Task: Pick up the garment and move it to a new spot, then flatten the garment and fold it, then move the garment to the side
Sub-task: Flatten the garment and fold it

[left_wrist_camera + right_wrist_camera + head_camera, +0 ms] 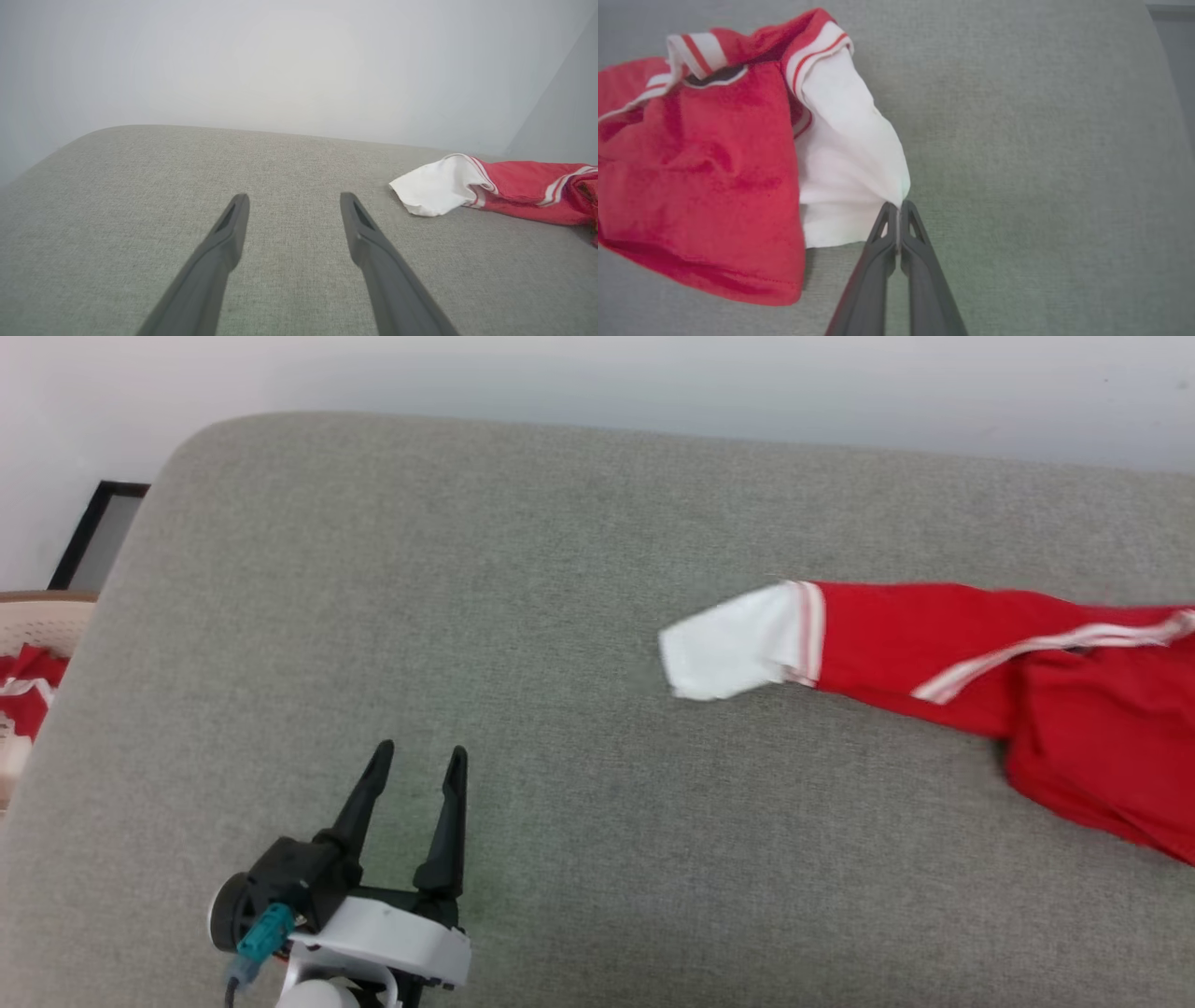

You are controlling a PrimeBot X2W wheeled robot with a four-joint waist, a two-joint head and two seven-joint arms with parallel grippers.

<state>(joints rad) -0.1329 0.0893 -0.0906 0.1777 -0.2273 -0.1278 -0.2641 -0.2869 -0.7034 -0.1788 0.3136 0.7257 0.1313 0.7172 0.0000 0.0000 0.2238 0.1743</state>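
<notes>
The garment (943, 644) is a bright red jersey with white sleeve ends, lying on the grey cushion at the right of the head view, one white sleeve end reaching left. In the right wrist view my right gripper (898, 209) is shut, its tips pinching the edge of the garment's (700, 172) other white sleeve end. My left gripper (420, 761) stands open over bare cushion at the lower left, well apart from the cloth. The left wrist view shows the left gripper (294, 200) with its fingers spread, the garment (514, 189) off to the right.
The grey fabric cushion (373, 616) has a rounded far-left corner and a pale wall behind it. A beige basket (33, 635) holding red cloth stands beyond the cushion's left edge, next to a dark frame (98, 532) leaning on the wall.
</notes>
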